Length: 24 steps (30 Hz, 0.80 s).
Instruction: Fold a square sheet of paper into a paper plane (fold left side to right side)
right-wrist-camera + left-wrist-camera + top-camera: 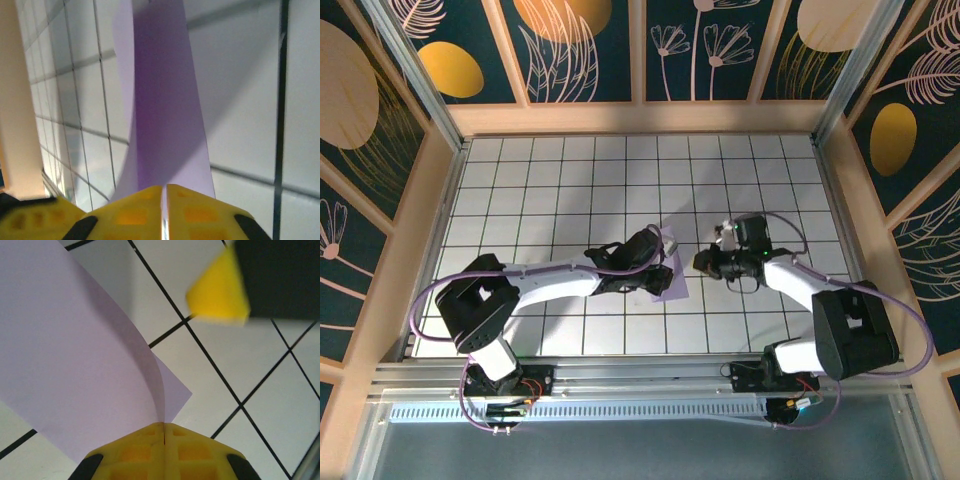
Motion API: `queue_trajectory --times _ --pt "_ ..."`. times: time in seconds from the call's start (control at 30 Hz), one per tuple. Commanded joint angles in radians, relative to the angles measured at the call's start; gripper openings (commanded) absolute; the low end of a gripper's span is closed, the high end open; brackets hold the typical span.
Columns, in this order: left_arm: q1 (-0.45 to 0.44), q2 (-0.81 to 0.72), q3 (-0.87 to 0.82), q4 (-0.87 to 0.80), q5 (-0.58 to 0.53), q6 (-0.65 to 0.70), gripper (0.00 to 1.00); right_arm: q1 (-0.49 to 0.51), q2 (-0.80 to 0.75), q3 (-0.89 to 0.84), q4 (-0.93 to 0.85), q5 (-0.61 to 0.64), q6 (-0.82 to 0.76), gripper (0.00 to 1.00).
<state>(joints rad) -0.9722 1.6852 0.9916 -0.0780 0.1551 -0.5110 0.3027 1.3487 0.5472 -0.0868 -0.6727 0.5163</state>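
Note:
The square sheet of paper (672,282) is lavender and lies on the white grid table between my two arms. My left gripper (658,248) is shut on one edge of the sheet (75,365). In the left wrist view the pinched edge runs into the closed jaws (164,425), and the paper curls up and away to the left. My right gripper (703,263) is just right of the sheet with its jaws shut (164,189). A raised flap of the sheet (165,100) stands in front of them, its lower edge hidden behind the fingers. The paper plane is not yet made.
The white grid table (560,180) is walled by a wooden frame (640,118) at the back and sides. A yellow finger of the right gripper (220,290) shows blurred in the left wrist view, clear of the sheet's flat corner (180,392).

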Motion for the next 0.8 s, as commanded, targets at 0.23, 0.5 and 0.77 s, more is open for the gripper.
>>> queue_trajectory --times 0.23,0.5,0.77 --pt "0.036 0.022 -0.036 0.064 0.119 -0.032 0.0 0.154 0.042 -0.107 0.173 0.034 0.108 0.0" --pt "0.038 0.052 -0.042 0.063 0.108 -0.036 0.0 0.192 0.087 -0.094 0.176 0.058 0.111 0.0" --pt "0.042 0.051 -0.042 0.053 0.098 -0.035 0.0 0.205 0.105 -0.109 0.151 0.081 0.111 0.0"
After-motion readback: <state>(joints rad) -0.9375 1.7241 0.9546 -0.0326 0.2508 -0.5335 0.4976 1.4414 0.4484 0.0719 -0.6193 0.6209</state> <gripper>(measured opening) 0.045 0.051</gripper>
